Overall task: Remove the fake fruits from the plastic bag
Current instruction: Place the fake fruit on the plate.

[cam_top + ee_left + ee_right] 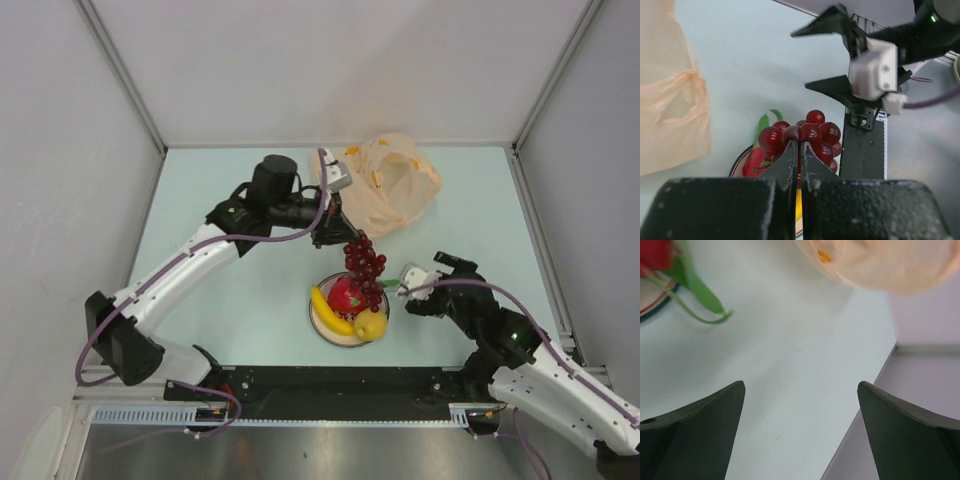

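On the desk (470, 225) the plastic bag (388, 185) is lying far back. We are holding our left arm (190, 265) stretched to the middle, the left pincer (799, 146) gripping the grape bunch (810, 134) over the plate (321, 326) holding the other fruits (346, 298). The right pincer (801, 385) is hanging open beside the plate.

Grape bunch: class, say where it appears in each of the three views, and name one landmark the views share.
Top external: the grape bunch hangs at centre, just below the left gripper.
Left wrist: lower centre, pinched between the shut fingers.
Right wrist: not in view.
Shared landmark: the plastic bag, upper centre in top external, left edge in left wrist, top right in right wrist.
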Controlling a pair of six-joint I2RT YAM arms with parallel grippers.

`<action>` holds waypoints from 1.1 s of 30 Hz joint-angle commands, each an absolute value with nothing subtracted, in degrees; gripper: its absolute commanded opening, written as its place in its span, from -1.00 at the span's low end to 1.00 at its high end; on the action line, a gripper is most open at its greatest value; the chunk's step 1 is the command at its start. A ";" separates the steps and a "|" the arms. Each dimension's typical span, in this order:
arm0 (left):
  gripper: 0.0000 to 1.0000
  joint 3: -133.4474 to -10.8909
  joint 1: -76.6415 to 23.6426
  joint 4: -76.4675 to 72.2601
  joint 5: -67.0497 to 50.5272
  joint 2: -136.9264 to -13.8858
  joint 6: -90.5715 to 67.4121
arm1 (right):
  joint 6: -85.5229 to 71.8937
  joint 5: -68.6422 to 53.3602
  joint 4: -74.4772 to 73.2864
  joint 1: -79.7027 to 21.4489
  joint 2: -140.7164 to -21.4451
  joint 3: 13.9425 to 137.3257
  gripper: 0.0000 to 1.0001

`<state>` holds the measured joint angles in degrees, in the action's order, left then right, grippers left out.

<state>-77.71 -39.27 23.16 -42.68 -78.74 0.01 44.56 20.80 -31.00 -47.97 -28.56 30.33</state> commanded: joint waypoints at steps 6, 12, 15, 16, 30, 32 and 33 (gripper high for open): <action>-1.00 -82.18 -46.05 16.88 -44.04 -85.43 0.35 | 32.70 11.87 -27.51 -23.13 -36.38 35.86 0.99; -1.00 -82.00 -46.49 19.41 -43.16 -87.54 -0.09 | 28.22 13.28 -25.49 -19.34 -40.78 35.86 0.99; -1.00 -81.30 -46.49 21.61 -43.07 -86.23 3.24 | 27.07 11.00 -25.31 -17.58 -40.78 35.42 0.99; -1.00 -80.60 -46.49 22.06 -42.98 -85.70 3.86 | 26.90 10.64 -25.23 -17.32 -41.04 35.33 0.99; -0.99 -66.72 -46.32 26.28 -41.32 -79.19 13.79 | 26.46 7.91 -22.94 -14.68 -44.73 34.80 0.99; -1.00 -65.04 -46.14 25.58 -40.43 -78.23 14.06 | 26.63 7.21 -23.20 -14.68 -44.91 34.89 0.99; -0.99 -64.52 -45.97 25.32 -39.73 -78.05 14.06 | 26.98 6.08 -23.38 -14.68 -44.91 34.89 0.99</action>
